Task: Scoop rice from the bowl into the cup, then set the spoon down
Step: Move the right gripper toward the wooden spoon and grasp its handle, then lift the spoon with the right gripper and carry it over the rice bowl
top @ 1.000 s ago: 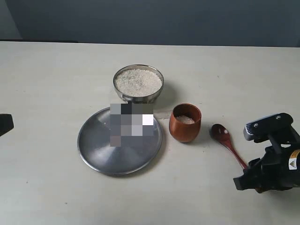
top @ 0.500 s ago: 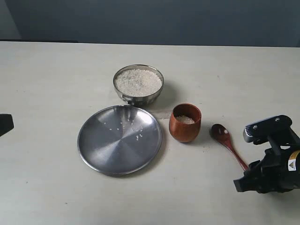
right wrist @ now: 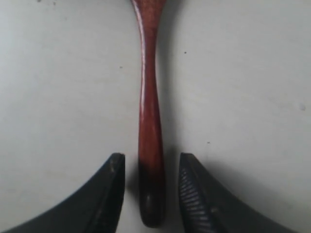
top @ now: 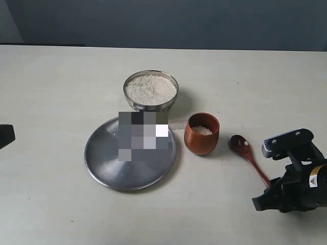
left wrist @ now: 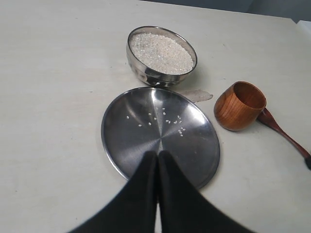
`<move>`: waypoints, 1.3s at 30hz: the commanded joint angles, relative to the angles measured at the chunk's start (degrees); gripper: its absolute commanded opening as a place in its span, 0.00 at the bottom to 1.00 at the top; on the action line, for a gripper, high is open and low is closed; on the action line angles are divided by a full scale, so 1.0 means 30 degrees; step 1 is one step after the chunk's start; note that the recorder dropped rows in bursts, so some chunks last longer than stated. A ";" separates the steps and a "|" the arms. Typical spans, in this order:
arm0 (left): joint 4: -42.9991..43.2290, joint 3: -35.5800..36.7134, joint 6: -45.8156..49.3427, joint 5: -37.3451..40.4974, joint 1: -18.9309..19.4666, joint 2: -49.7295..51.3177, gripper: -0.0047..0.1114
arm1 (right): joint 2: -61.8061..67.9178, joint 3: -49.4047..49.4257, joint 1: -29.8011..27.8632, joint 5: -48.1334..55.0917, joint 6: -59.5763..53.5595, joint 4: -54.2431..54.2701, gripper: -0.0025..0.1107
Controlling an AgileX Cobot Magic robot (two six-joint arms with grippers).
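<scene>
The steel bowl (top: 150, 91) (left wrist: 162, 56) holds a heap of rice (top: 150, 87) (left wrist: 160, 47) at the back. In front of it and to the right stands the wooden cup (top: 201, 133) (left wrist: 239, 105) with a little rice (top: 202, 130) inside. The spoon (top: 245, 150) (left wrist: 284, 136) lies flat on the table right of the cup. My right gripper (top: 276, 188) (right wrist: 149, 162) is open, its fingers on either side of the handle end (right wrist: 149, 121) with gaps on both sides. My left gripper (left wrist: 157, 154) is shut and empty, off to the left of the plate.
A wide flat steel plate (top: 102, 158) (left wrist: 126, 145) lies in front of the bowl with several stray rice grains on it. A dark part (top: 5, 135) of the left arm shows at the left edge of the exterior view.
My right gripper has come down slightly toward the table. The spoon, cup and bowl have not moved.
</scene>
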 commanded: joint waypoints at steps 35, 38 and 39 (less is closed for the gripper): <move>-0.0200 -0.0114 -0.0012 -0.0005 0.0025 0.0075 0.04 | 0.4549 -1.9590 0.2212 1.7219 -0.5341 -0.4342 0.01; -0.0272 -0.0114 -0.0013 -0.0040 0.0025 0.0075 0.04 | 0.6076 -2.1409 0.4034 1.8134 -0.5115 -0.6502 0.01; -0.0272 -0.0114 -0.0013 -0.0040 0.0025 0.0075 0.04 | 0.6819 -2.2325 0.4758 1.8506 -0.4515 -0.7588 0.01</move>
